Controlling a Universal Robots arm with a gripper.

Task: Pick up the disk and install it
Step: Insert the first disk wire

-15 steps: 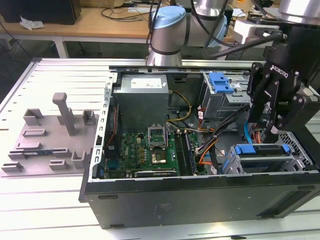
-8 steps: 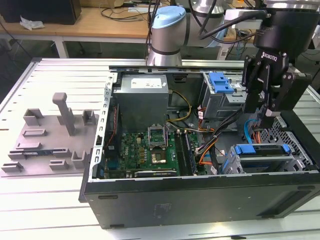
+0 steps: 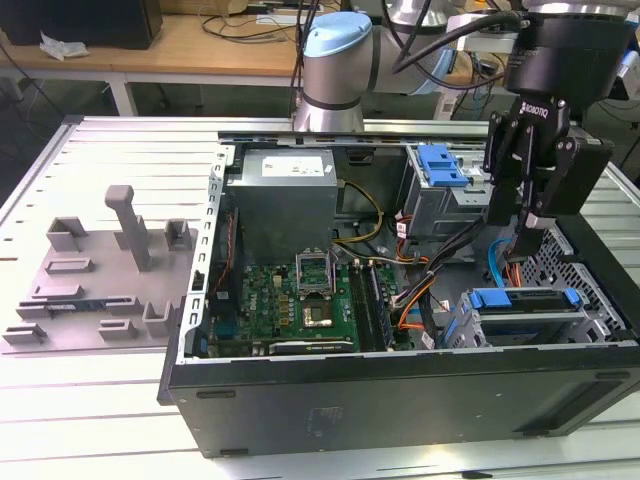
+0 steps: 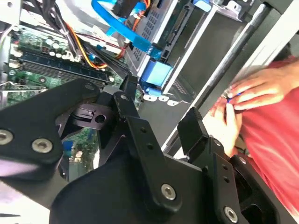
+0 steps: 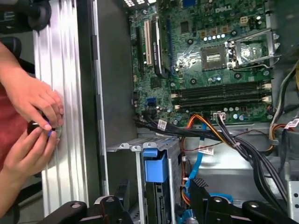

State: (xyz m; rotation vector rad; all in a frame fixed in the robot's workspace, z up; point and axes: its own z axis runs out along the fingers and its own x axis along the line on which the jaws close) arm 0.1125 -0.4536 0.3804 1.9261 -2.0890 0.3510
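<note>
My black fingers [image 4: 194,128] are spread with nothing between them, hovering over the flat silver disk in its bright blue plastic carrier [image 3: 525,300]. That's sitting in the bay at 4 o'clock of the open black computer case [image 3: 400,400] in the exterior view.

- A robotics lab or workshop: a silver-and-pale-blue robot arm [image 3: 335,60] rises over a ribbed aluminium work table [image 3: 120,140].
- An opened black desktop computer case [image 3: 400,395] bares its green motherboard [image 3: 300,300].
- A wooden bench [image 3: 190,45] behind carries loose cables [image 3: 250,22].
</note>
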